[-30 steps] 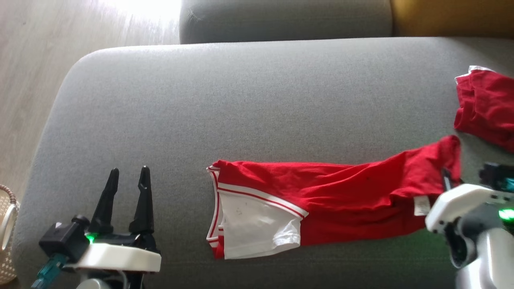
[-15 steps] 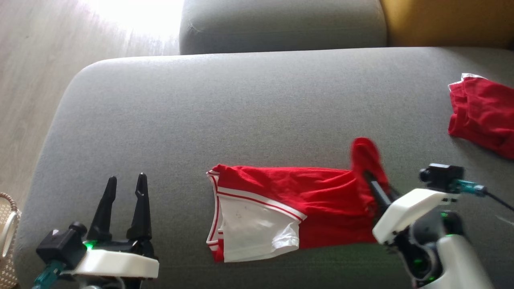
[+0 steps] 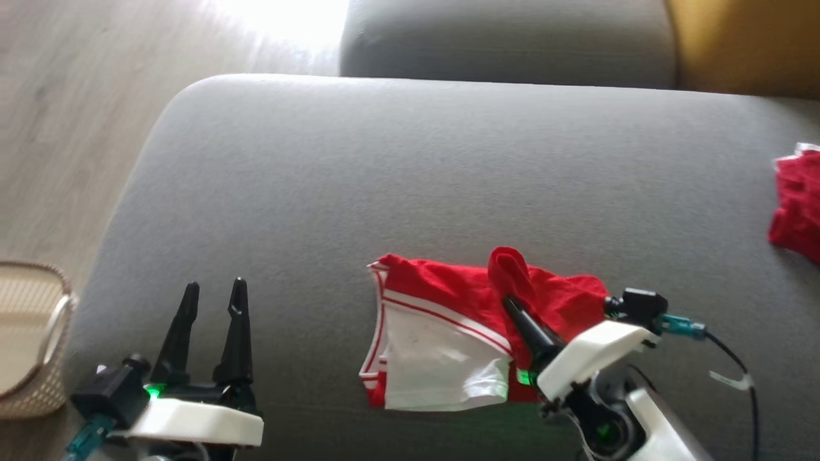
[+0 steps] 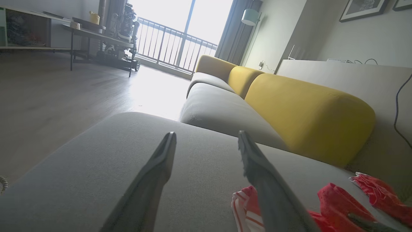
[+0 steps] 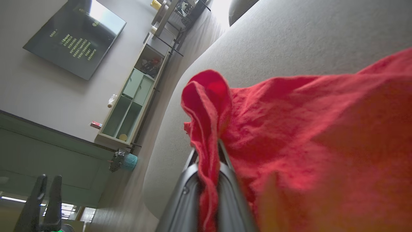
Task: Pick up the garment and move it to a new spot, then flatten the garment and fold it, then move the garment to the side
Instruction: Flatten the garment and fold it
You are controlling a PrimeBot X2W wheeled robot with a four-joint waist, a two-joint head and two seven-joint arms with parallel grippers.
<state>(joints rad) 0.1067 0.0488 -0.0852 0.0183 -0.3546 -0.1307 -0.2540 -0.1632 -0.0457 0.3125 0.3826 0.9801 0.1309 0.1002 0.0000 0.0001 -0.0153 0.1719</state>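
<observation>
At the far left of the head view a pale woven basket (image 3: 29, 333) stands on the light wooden floor (image 3: 64, 128), just beside the broad grey fabric sofa seat (image 3: 384, 179). Next comes the left gripper (image 3: 216, 283), hovering low over bare cushion with its two dark fingers spread wide and nothing between them, well apart from the cloth. Near the seat's front edge, right of centre, lies the red garment with white panel and white-striped trim (image 3: 442, 333), partly doubled over on itself: its left part rests flat on the cushion, while a red fold of its right part rises in a loop. The right gripper (image 3: 509, 301) reaches in from the lower right and is clamped tight on that loop, above the garment's red middle. At the right edge a second crumpled red cloth (image 3: 797, 205) lies on the seat, well apart from the first. The left wrist view looks along the sofa and adds the mustard-yellow back cushions (image 4: 305, 116), a balcony railing (image 4: 173, 48) in bright daylight and a floor lamp (image 4: 251, 16), with the garment's striped edge at its lower right. The right wrist view shows the pinch up close, red fabric squeezed between the two closed fingers, and behind it a wall-mounted dark screen (image 5: 74, 35) and a pale open shelf unit (image 5: 128, 103).
</observation>
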